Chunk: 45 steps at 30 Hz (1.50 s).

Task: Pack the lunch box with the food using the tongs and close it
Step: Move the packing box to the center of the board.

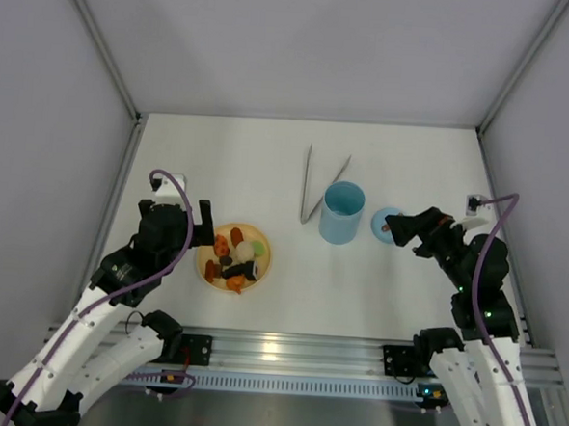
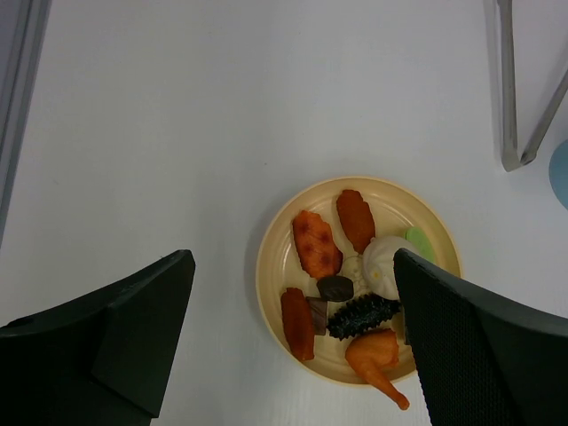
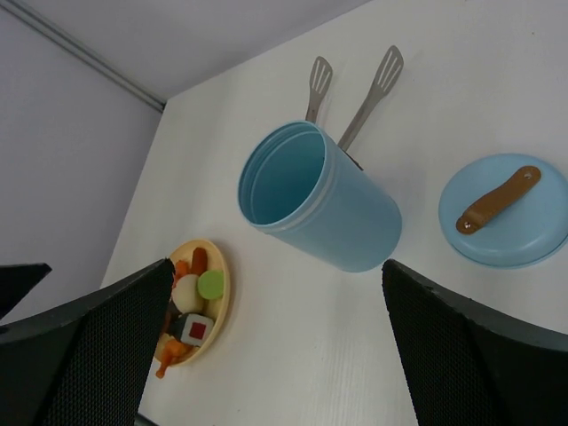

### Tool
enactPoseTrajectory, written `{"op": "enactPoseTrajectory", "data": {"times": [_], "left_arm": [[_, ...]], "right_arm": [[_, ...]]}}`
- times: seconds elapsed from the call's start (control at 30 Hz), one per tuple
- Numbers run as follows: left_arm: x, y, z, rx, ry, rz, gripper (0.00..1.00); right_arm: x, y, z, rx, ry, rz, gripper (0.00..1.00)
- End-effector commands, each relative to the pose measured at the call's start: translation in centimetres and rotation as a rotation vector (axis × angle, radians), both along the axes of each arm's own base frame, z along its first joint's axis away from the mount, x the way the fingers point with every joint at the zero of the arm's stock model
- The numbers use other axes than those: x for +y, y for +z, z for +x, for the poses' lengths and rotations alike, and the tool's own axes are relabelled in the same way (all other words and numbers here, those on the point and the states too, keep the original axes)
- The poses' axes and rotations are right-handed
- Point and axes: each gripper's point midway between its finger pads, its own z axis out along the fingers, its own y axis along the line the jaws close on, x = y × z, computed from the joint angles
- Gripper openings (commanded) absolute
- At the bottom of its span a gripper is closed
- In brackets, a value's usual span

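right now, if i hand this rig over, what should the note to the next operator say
Left gripper open, empty, above the plate holding the food.
Right gripper open, empty, by the lid.
Lunch box upright, uncovered, empty, on the table; lid flat on its right; tongs lying just behind it.
Done: nothing packed yet.
Left: grasp tongs, move food into the lunch box, fit the lid.

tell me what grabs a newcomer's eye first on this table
The open light blue lunch box stands upright in the middle, its lid lying flat just to its right. Left of it sits a yellow plate heaped with colourful toy food, and the silver tongs lie flat just beyond the box.
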Motion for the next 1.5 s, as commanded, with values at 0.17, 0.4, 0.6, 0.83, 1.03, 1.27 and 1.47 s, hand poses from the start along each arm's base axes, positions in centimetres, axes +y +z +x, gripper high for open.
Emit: {"op": "enactPoseTrajectory", "data": {"times": [0.17, 0.4, 0.6, 0.83, 1.03, 1.27, 1.47], "left_arm": [[-0.4, 0.8, 0.4, -0.018, -0.005, -0.019, 0.99], [-0.4, 0.7, 0.4, -0.012, -0.002, -0.015, 0.99], [-0.3, 0.7, 0.4, -0.012, 0.003, -0.01, 0.99], [-0.5, 0.6, 0.5, -0.007, -0.003, -0.013, 0.99], [-0.5, 0.6, 0.5, -0.007, -0.003, -0.013, 0.99], [-0.5, 0.5, 0.5, -0.004, -0.006, -0.013, 0.99], [-0.5, 0.4, 0.5, 0.001, -0.006, -0.01, 0.99]], "right_arm": [[2.5, 6.3, 1.3, -0.046, 0.117, 0.016, 0.99], [10.1, 4.1, 3.6, 0.086, 0.187, -0.133, 1.0], [15.4, -0.1, 3.3, 0.202, 0.181, -0.269, 0.97], [18.7, -7.2, 3.9, 0.338, 0.173, -0.399, 0.88], [19.6, -10.0, 6.1, 0.375, 0.118, -0.465, 0.87], [19.3, -11.4, 8.9, 0.407, 0.079, -0.497, 0.87], [17.2, -12.7, 11.2, 0.445, 0.03, -0.49, 0.87]]}}
